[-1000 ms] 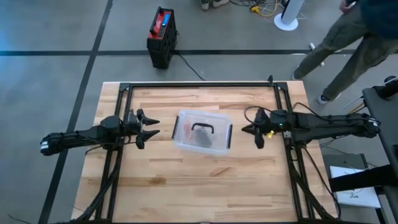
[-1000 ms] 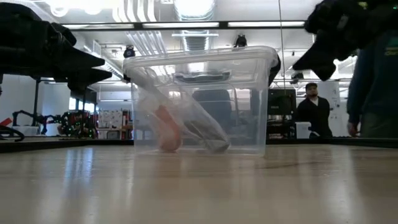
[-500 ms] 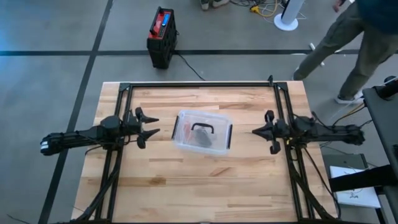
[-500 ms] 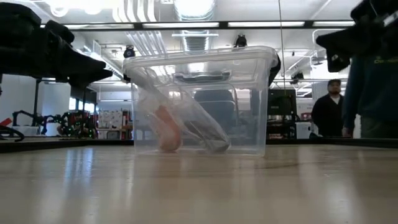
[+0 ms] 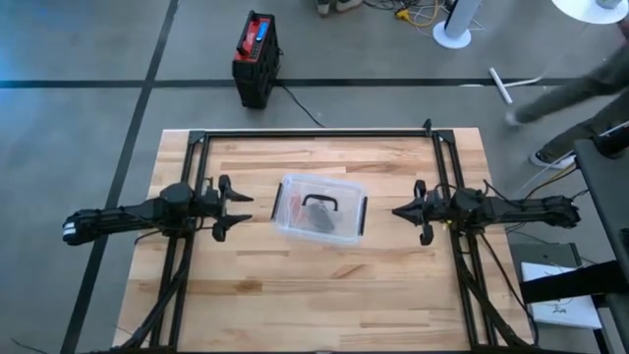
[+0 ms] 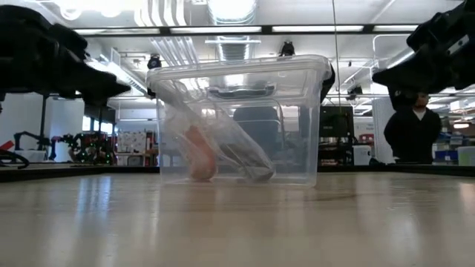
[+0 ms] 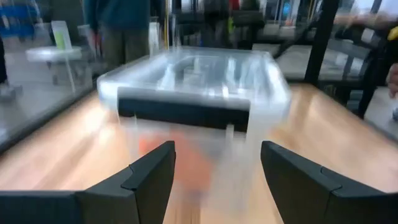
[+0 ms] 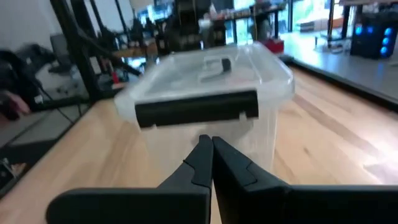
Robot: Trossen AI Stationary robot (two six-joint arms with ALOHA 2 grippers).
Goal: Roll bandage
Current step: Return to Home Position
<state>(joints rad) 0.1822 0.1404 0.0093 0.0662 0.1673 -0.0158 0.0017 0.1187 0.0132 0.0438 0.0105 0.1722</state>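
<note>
The transparent container (image 5: 319,208) sits on the wooden table (image 5: 295,285), between the two arms. Its lid (image 6: 237,68) is seated flat on the rim. The dark latch (image 8: 196,108) on the end toward the right arm lies flat across the lid's edge, and so does the one toward the left arm, so the box looks closed.

Through the clear wall, the low view shows an orange-pink lump (image 6: 199,154) and a grey bundle (image 6: 249,167) resting on the container's floor. The bandage is presumably one of these, but which one cannot be told.

The left gripper (image 5: 236,203) hangs to the container's left, apart from it and aimed at its end wall. Its fingers (image 7: 149,180) are about half open with nothing between them.

The right gripper (image 5: 399,209) hangs to the container's right, also apart from it and pointed at it. Its fingers (image 8: 205,162) are pressed together to a single tip and grip nothing.

Both arms lie low and stretched toward the container from opposite sides. That fits a resting pose: neither touches the box, and each leaves it room. With the lid on and the contents inside, the job looks essentially finished, and only settling the arms seems to remain.

Beyond the container, in the room behind the table, a person (image 6: 415,130) stands well away from the work.
</note>
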